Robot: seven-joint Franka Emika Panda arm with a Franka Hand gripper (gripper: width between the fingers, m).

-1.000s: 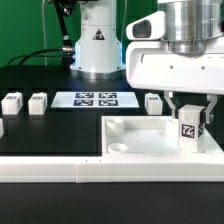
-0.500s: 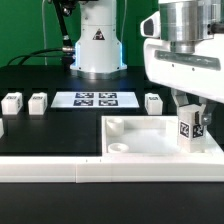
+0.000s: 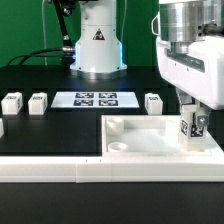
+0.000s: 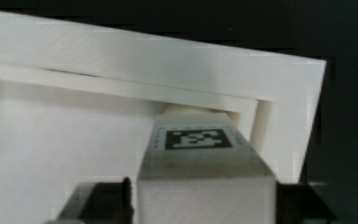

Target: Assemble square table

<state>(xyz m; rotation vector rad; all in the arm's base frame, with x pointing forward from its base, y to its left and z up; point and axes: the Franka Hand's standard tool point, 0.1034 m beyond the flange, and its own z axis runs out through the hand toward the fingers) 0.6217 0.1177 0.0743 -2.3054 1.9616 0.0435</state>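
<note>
The white square tabletop [image 3: 140, 152] lies tray-side up at the front of the exterior view's right. A white tagged leg [image 3: 192, 128] stands upright in its near right corner socket. My gripper [image 3: 192, 120] hangs straight over that leg, one finger on each side. In the wrist view the leg [image 4: 202, 170] fills the space between the two dark fingers [image 4: 101, 205], with the tabletop's rim [image 4: 87, 120] beyond. The fingers sit tight beside the leg, but whether they press on it does not show.
Loose white legs lie on the black table: two [image 3: 12, 102] [image 3: 38, 102] at the exterior view's left and one [image 3: 153, 102] behind the tabletop. The marker board [image 3: 87, 99] lies mid-table. A long white border wall [image 3: 60, 170] runs along the front. The arm's base [image 3: 97, 45] stands behind.
The gripper body has turned above the socket, and the leg's tag face has turned with it. The tabletop and loose legs have stayed put.
</note>
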